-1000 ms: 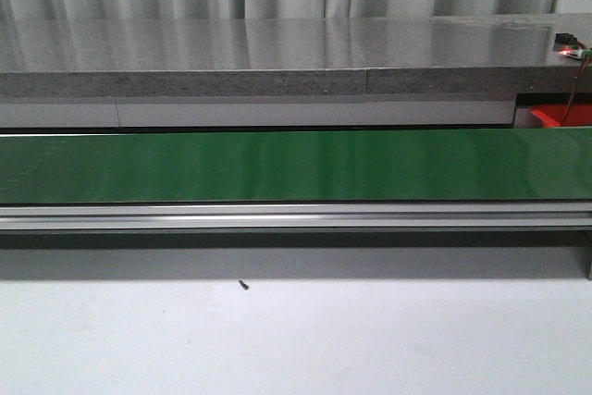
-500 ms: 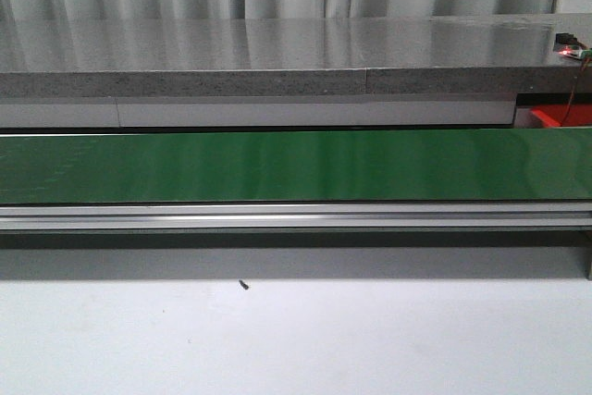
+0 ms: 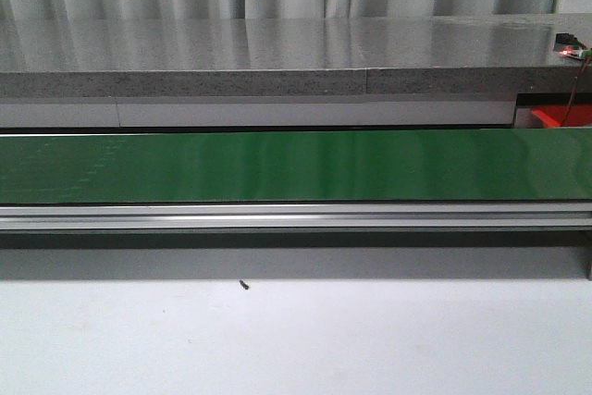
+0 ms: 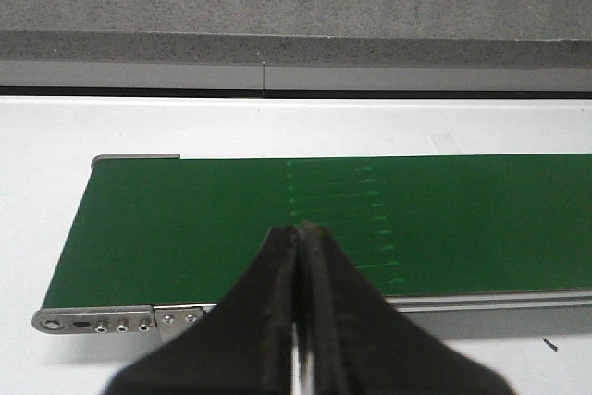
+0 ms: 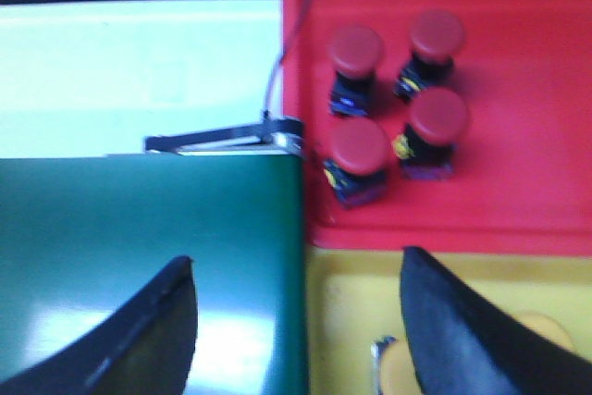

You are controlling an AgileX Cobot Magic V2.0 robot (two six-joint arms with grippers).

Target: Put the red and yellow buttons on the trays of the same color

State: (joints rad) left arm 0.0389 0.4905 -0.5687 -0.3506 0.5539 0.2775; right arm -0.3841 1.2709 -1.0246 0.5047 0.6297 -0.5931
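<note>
Nothing riding the green conveyor belt right now; in the front view it runs bare across the middle of the frame, with only a sliver of the red tray peeking at the right edge. Left gripper is held high in front of the belt with its fingers pressed together, holding nothing. Over to the right wrist view: the right gripper is spread wide and empty, straddling the seam between belt and trays. Four red buttons stand upright in the red tray, upper right of the frame, stems down, caps up. Below it the yellow tray shows yellow buttons partly hidden behind the right finger. The right arm is clearly nearer the trays; any next button would, I'd judge, arrive along the belt from the left, with open belt for the approach.
</note>
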